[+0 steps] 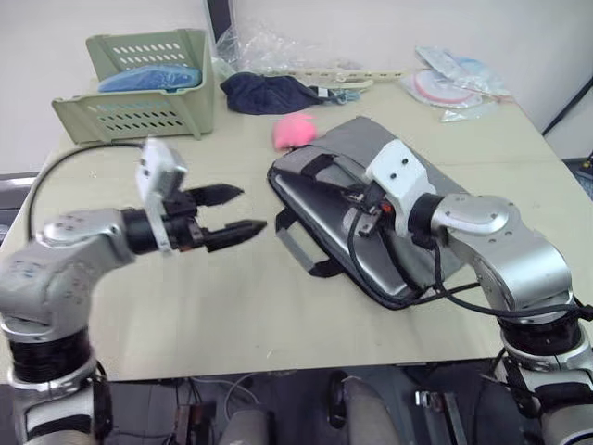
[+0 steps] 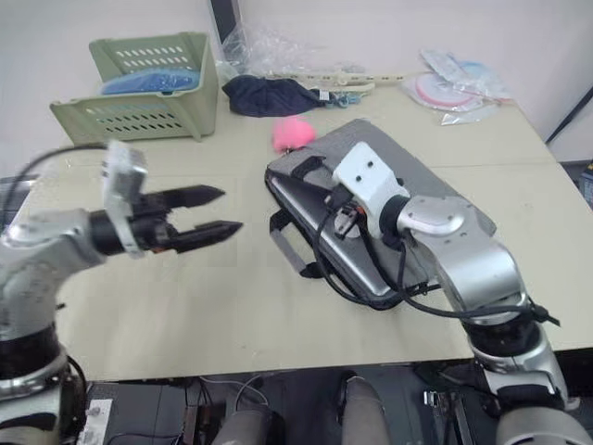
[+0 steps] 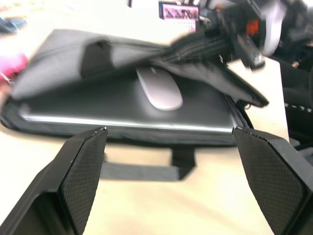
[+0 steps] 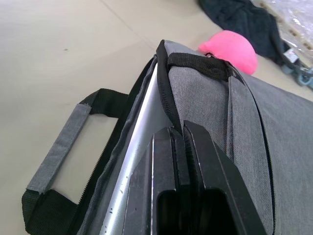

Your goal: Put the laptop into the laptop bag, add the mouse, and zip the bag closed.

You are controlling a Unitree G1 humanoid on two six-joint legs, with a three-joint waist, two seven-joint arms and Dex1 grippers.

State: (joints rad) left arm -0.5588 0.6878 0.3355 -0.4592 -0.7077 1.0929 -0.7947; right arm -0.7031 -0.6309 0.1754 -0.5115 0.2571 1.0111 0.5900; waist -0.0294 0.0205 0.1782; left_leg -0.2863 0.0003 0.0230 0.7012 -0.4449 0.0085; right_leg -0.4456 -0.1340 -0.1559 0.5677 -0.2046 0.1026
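Observation:
The grey laptop bag (image 1: 375, 139) lies at the table's middle right, its mouth open toward my left arm. Inside lies the silver laptop (image 3: 122, 110), and the white mouse (image 3: 159, 89) rests on its lid under the raised flap. My right gripper (image 4: 182, 129) is shut on the black zip edge of the bag's upper flap and holds it lifted. To the left of the bag, my left gripper (image 1: 252, 209) hovers open and holds nothing, its fingers pointing at the bag's mouth. One strap handle (image 1: 295, 246) lies flat on the table. The pink pompom (image 1: 294, 130) sits at the bag's far corner.
A green basket (image 1: 139, 83) stands at the back left. A dark blue cloth bundle (image 1: 269, 93) and clear plastic packets (image 1: 454, 83) lie along the back edge. Bare tabletop (image 1: 232, 297) stretches in front of the bag.

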